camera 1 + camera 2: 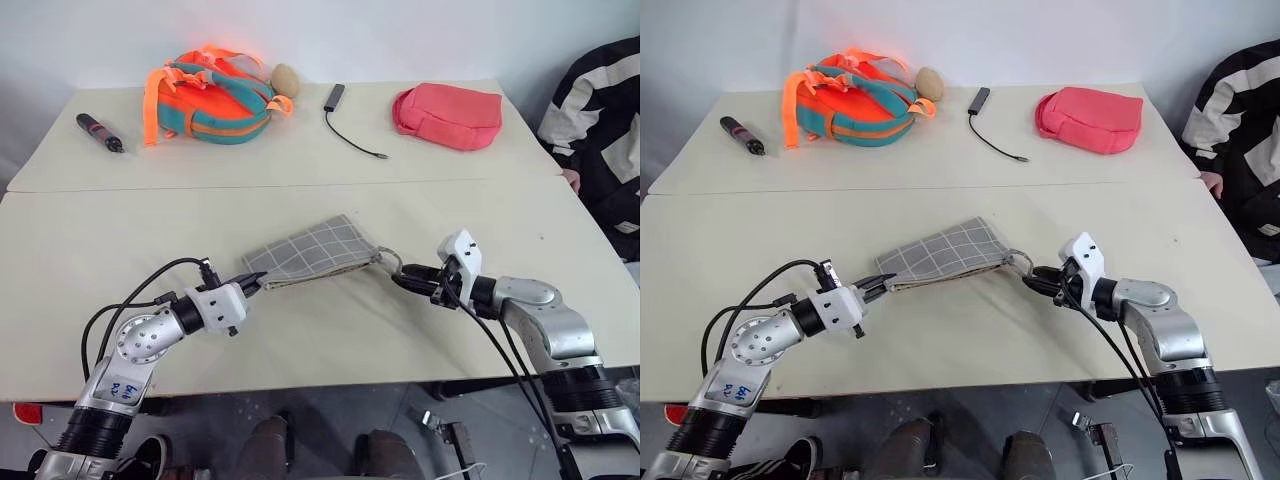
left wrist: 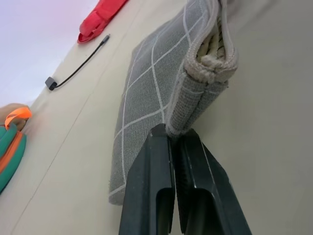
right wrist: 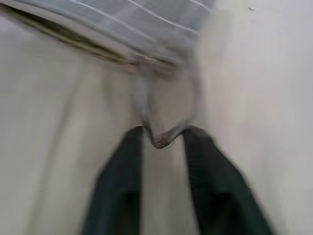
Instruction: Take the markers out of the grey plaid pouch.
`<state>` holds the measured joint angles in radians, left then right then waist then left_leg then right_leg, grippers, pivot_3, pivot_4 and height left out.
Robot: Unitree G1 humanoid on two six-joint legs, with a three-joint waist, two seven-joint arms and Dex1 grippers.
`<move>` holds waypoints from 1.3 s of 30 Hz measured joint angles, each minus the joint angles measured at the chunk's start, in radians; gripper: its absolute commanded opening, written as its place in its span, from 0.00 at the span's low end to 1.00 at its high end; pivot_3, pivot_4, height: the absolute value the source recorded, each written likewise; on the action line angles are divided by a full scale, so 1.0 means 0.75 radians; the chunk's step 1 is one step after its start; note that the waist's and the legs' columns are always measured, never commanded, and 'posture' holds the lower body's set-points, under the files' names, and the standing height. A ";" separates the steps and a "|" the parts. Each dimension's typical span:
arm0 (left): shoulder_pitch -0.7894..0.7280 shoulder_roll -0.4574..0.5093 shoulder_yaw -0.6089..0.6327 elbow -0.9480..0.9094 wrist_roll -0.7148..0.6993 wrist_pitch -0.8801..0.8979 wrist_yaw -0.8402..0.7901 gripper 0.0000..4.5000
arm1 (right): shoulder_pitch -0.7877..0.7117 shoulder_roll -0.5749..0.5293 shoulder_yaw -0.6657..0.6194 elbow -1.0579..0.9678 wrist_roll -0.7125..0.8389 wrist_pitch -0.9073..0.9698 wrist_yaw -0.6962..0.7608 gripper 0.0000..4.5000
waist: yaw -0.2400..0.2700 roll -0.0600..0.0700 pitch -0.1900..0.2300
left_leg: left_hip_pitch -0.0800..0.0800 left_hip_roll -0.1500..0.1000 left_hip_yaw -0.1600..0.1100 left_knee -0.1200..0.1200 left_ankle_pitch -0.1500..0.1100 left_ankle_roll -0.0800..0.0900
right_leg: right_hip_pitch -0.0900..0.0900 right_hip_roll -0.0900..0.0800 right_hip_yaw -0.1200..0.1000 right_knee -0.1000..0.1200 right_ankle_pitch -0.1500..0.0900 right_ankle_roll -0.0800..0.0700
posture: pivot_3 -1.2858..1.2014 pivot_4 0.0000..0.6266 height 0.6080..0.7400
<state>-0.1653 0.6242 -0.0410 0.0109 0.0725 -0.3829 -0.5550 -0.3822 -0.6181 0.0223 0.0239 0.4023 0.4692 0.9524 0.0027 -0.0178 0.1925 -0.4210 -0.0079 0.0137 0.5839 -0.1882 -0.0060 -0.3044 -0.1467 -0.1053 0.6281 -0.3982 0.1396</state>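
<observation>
Held up off the cream bench, the flat grey plaid fabric pouch stretches between both tools in the head views. Left wrist view: the left tool, fingers pressed together, pinches the pouch's corner. Right wrist view: the right tool stands spread, the pouch's loop between its fingertips.

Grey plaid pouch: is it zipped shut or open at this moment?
Open, at least partly: the grey plaid pouch shows a gap along its top edge with beige lining visible inside, in both wrist views. How far along the zip runs cannot be told.
</observation>
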 measured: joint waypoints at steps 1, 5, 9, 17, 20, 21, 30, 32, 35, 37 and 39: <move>-0.005 -0.009 0.000 -0.002 -0.016 0.014 -0.008 0.00 | -0.001 -0.009 -0.001 -0.021 0.010 0.007 0.010 0.35 | 0.000 0.000 0.000 | 0.000 0.000 0.000 0.000 0.000 0.000 | 0.000 0.000 0.000 0.000 0.000 0.000 | 0.52 0.24 1.00; -0.015 -0.039 0.000 -0.012 -0.085 0.088 -0.041 0.00 | -0.103 -0.021 -0.080 -0.019 0.015 -0.027 -0.018 0.35 | 0.001 0.000 0.000 | -0.001 0.000 0.000 0.002 -0.001 0.001 | 0.000 0.000 0.000 0.000 0.000 0.000 | 0.52 0.24 1.00; -0.040 -0.052 0.003 -0.021 -0.164 0.163 -0.079 0.00 | -0.219 -0.033 -0.168 -0.013 0.026 -0.066 -0.051 0.31 | 0.000 0.000 0.000 | -0.001 0.000 0.000 0.002 -0.001 0.001 | 0.000 0.000 0.000 0.000 0.000 0.000 | 0.52 0.24 1.00; -0.095 -0.081 0.004 -0.051 -0.222 0.254 -0.108 0.00 | -0.254 0.043 -0.130 -0.159 0.087 -0.013 -0.093 0.01 | 0.001 0.000 0.000 | -0.001 0.000 0.000 0.005 -0.001 0.001 | 0.001 0.000 0.000 0.000 0.001 0.001 | 0.52 0.24 1.00; -0.095 -0.084 0.009 -0.058 -0.244 0.287 -0.115 0.00 | -0.226 0.038 -0.090 -0.246 0.098 0.005 -0.054 0.01 | 0.000 0.000 0.000 | -0.001 0.001 0.000 0.004 -0.001 0.002 | 0.001 0.000 0.000 0.000 0.001 0.001 | 0.52 0.24 1.00; -0.097 -0.087 0.011 -0.061 -0.248 0.296 -0.118 0.00 | -0.214 0.039 -0.064 -0.290 0.106 0.018 -0.040 0.01 | 0.000 0.000 0.000 | -0.001 0.001 0.000 0.004 -0.001 0.002 | 0.001 0.000 0.000 0.000 0.001 0.001 | 0.52 0.24 1.00; -0.097 -0.129 0.006 -0.116 -0.228 0.315 -0.117 0.00 | -0.167 0.069 0.178 -0.309 -0.142 -0.142 -0.071 0.01 | 0.002 0.000 0.000 | -0.001 0.000 0.000 0.005 -0.002 0.001 | 0.001 0.000 0.001 0.000 0.001 0.001 | 0.52 0.24 1.00; -0.091 -0.136 -0.010 -0.126 -0.220 0.321 -0.117 0.00 | -0.167 0.075 0.179 -0.285 -0.177 -0.170 -0.083 0.01 | 0.004 0.000 0.000 | -0.002 0.000 0.000 0.006 -0.002 0.002 | 0.001 0.000 0.001 0.000 0.001 0.001 | 0.52 0.24 1.00; -0.088 -0.140 -0.011 -0.129 -0.212 0.324 -0.117 0.00 | -0.160 0.059 0.207 -0.272 -0.242 -0.236 -0.066 0.01 | 0.004 0.000 0.000 | -0.001 0.000 0.000 0.006 -0.002 0.002 | 0.001 0.000 0.001 0.000 0.001 0.001 | 0.52 0.24 1.00; -0.088 -0.146 -0.012 -0.130 -0.203 0.327 -0.116 0.00 | -0.148 0.058 0.222 -0.250 -0.265 -0.262 -0.063 0.01 | 0.004 0.000 0.000 | -0.001 0.000 0.000 0.006 -0.002 0.002 | 0.001 0.000 0.001 0.000 0.001 0.001 | 0.52 0.24 1.00; -0.088 -0.153 -0.015 -0.131 -0.197 0.335 -0.115 0.00 | -0.143 0.057 0.225 -0.231 -0.291 -0.283 -0.062 0.01 | 0.004 0.000 0.000 | -0.002 0.000 0.000 0.006 -0.002 0.002 | 0.001 0.000 0.001 0.000 0.001 0.001 | 0.52 0.24 1.00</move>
<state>-0.2316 0.5092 -0.0521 -0.0876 -0.0754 -0.1316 -0.6416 -0.4892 -0.5757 0.1908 -0.1492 0.1841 0.2567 0.9058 0.0057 -0.0180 0.1927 -0.4222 -0.0076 0.0137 0.5886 -0.1894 -0.0048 -0.3037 -0.1463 -0.1049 0.6278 -0.3974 0.1406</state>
